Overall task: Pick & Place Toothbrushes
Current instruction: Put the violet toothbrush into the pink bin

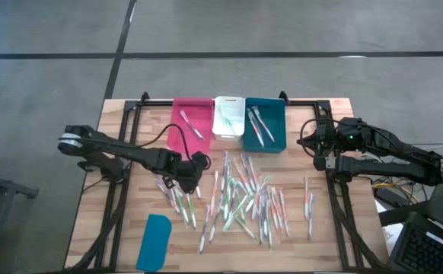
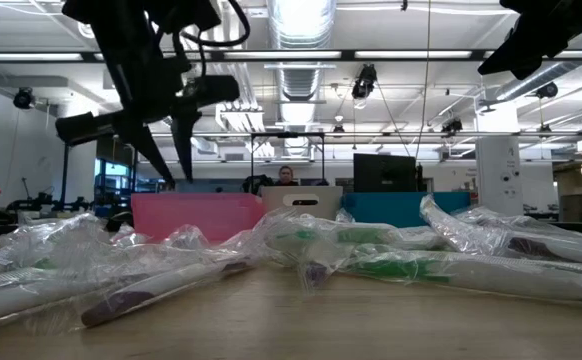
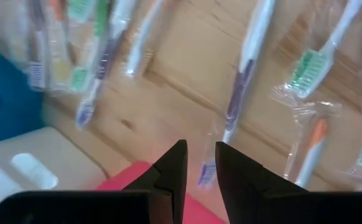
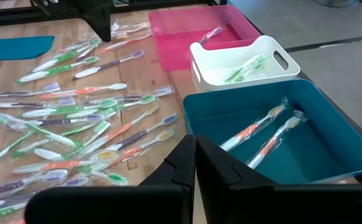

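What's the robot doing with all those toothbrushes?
It is sorting wrapped toothbrushes from a pile on the table into three bins. The pink bin holds one, the white bin a green one, the teal bin two orange ones. The left gripper hovers beside the pile, slightly open and holding nothing. The right gripper waits shut near the teal bin.

No readable text, labels, brand names, numbers or signs appear in any view. The wrapped toothbrushes (image 4: 81,134) on the table carry no legible print, and the pink bin (image 4: 187,37), white bin (image 4: 243,62) and teal bin (image 4: 280,137) are plain. The dark screens in the room behind the table show nothing that can be read.
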Robot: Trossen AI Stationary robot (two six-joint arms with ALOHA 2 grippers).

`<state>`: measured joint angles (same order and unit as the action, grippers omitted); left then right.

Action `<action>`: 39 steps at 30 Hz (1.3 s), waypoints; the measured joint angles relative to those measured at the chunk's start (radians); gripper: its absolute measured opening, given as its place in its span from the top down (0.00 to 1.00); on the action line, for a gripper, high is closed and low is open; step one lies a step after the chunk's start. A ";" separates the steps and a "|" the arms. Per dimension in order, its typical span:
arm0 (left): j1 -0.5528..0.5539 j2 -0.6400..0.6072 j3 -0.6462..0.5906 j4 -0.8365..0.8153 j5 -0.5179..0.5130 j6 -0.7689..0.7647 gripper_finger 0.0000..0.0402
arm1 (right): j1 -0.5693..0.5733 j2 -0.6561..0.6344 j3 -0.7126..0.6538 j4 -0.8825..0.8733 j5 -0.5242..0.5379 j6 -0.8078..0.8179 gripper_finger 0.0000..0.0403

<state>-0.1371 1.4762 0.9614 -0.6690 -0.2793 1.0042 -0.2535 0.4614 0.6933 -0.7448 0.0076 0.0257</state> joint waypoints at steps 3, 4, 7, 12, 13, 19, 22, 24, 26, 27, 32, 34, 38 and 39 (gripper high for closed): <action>0.001 0.038 0.004 0.005 0.000 0.002 0.78 | 0.000 0.000 0.000 0.000 0.000 0.000 0.98; 0.002 0.052 0.008 0.004 0.000 0.011 0.78 | 0.000 0.000 0.000 0.000 0.000 0.000 0.98; 0.004 0.095 0.014 0.008 0.000 0.057 0.78 | 0.000 0.000 0.000 0.000 0.000 0.000 0.98; 0.009 0.162 0.027 0.013 0.007 0.086 0.78 | 0.000 0.000 0.000 0.000 0.000 0.000 0.98; 0.009 0.172 0.028 0.014 0.010 0.097 0.78 | 0.000 0.000 0.000 0.000 0.000 0.000 0.98; 0.011 0.219 0.047 0.014 0.035 0.102 0.78 | 0.000 0.000 0.000 0.000 0.000 0.000 0.98; 0.012 0.238 0.055 0.014 0.061 0.104 0.78 | 0.000 0.000 0.000 0.000 0.000 0.000 0.98; 0.014 0.251 0.061 0.017 0.086 0.106 0.78 | 0.000 0.000 0.000 0.000 0.000 0.000 0.98; 0.018 0.268 0.068 0.013 0.110 0.111 0.78 | 0.000 0.000 0.000 0.000 0.000 0.000 0.98; 0.020 0.274 0.070 0.015 0.116 0.111 0.78 | 0.000 0.000 0.000 0.000 0.000 0.000 0.98; 0.024 0.310 0.090 0.005 0.132 0.128 0.78 | 0.000 0.000 0.000 0.000 0.000 0.000 0.98; 0.025 0.313 0.097 0.004 0.132 0.135 0.79 | 0.000 0.000 0.000 0.000 0.000 0.000 0.98; 0.026 0.309 0.109 0.008 0.139 0.139 0.84 | 0.000 0.000 0.000 0.000 0.000 0.000 0.98; 0.026 0.308 0.112 0.010 0.140 0.139 0.86 | 0.000 0.000 0.000 0.000 0.000 0.000 0.98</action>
<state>-0.1112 1.7841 1.0732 -0.6595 -0.1394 1.1429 -0.2535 0.4614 0.6933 -0.7445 0.0078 0.0257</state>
